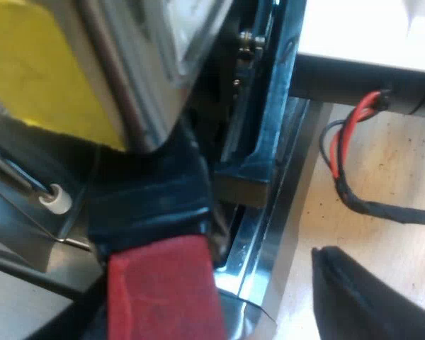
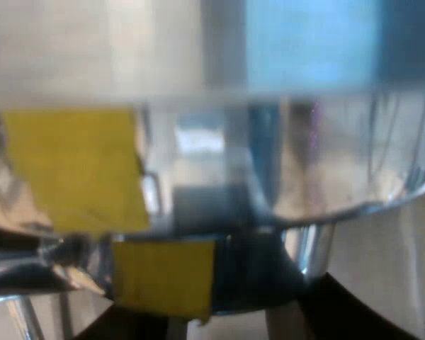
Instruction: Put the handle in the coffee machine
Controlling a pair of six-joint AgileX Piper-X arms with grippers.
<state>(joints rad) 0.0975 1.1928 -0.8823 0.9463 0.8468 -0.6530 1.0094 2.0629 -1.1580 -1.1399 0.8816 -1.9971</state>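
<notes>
Your left gripper (image 1: 212, 301) is open and holds nothing. One finger (image 1: 372, 301) sits clear of the handle's red end (image 1: 163, 297), with bright metal showing in the gap. The handle (image 1: 149, 202) runs from that red end up under the espresso machine (image 1: 149, 64), at its front, above the shiny base rim (image 1: 283, 212). I can't tell from here whether it's locked or only seated. Before you call it done, I'd close on the dark part just above the red, keep the handle level, and sweep it sideways until it stops. Don't push up at an angle, as it'll likely bind on the lugs. Your right gripper (image 2: 234, 327) is also open and empty, with a finger (image 2: 368, 312) close under the machine's chrome front. I'd hold it off so it doesn't foul the sweep. Count: one handle, one red end, one machine. Yellow labels: one (image 1: 35, 64) in the left wrist view and two (image 2: 71, 166) (image 2: 163, 276) in the right wrist view. The wooden table (image 1: 382, 184) lies beyond the rim.
</notes>
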